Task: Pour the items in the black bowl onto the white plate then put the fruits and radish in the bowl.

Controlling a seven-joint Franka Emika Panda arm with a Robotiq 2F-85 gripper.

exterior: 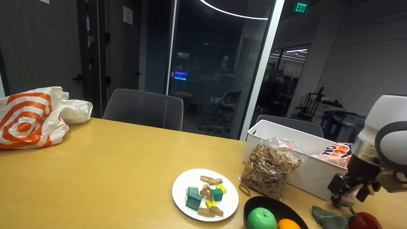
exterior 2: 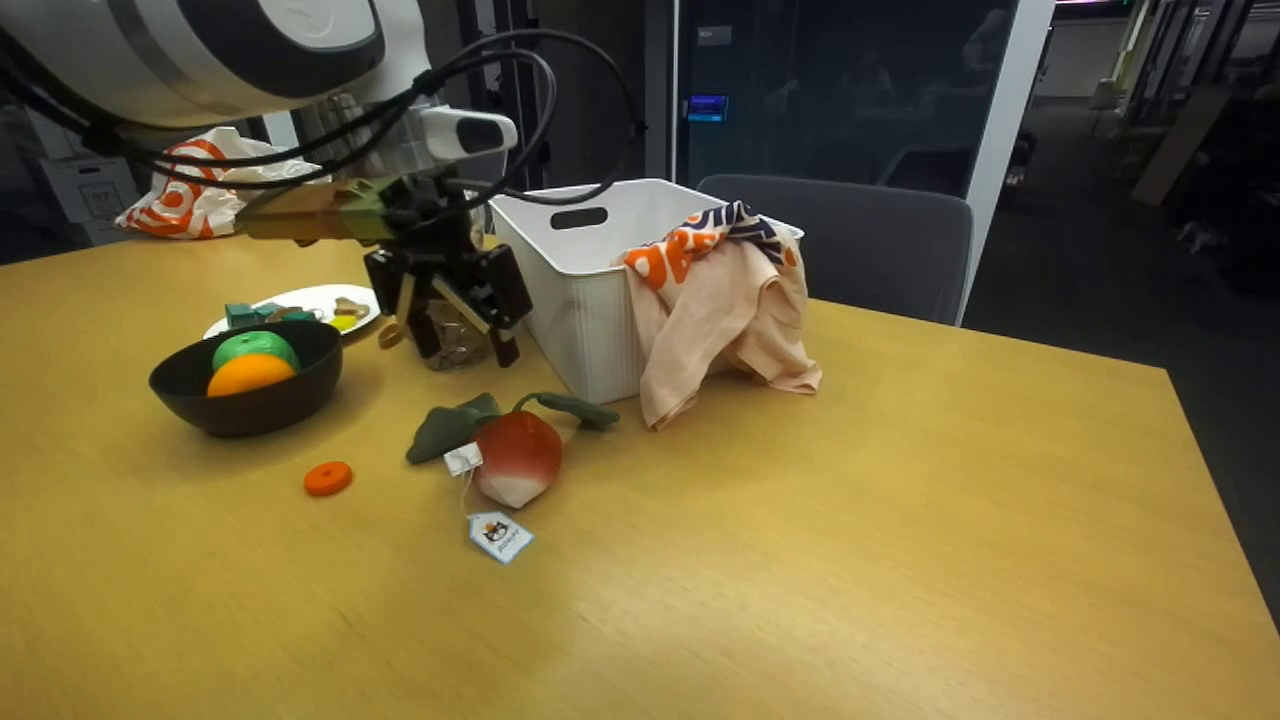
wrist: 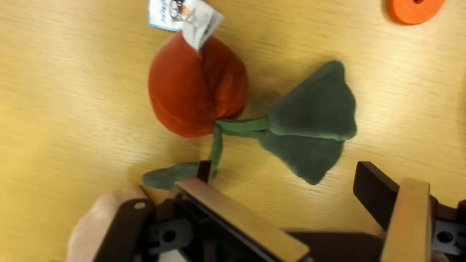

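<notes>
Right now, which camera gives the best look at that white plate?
Best is an exterior view where the white plate lies wholly in frame, its rim unblocked. In an exterior view where the black bowl stands in front, part of the plate is hidden and it looks flatter. In the wrist view I can't see it.

In both exterior views the table (exterior 2: 900, 520) is moderately bright, the glass wall (exterior: 219, 57) behind it dim. In an exterior view a curved strip of light (exterior: 235, 14) glows at top centre. In an exterior view soft shadow lies beneath the bowl (exterior 2: 250, 414). The wrist view has pale glare at left and blurred print on the tag (wrist: 165, 16).
</notes>
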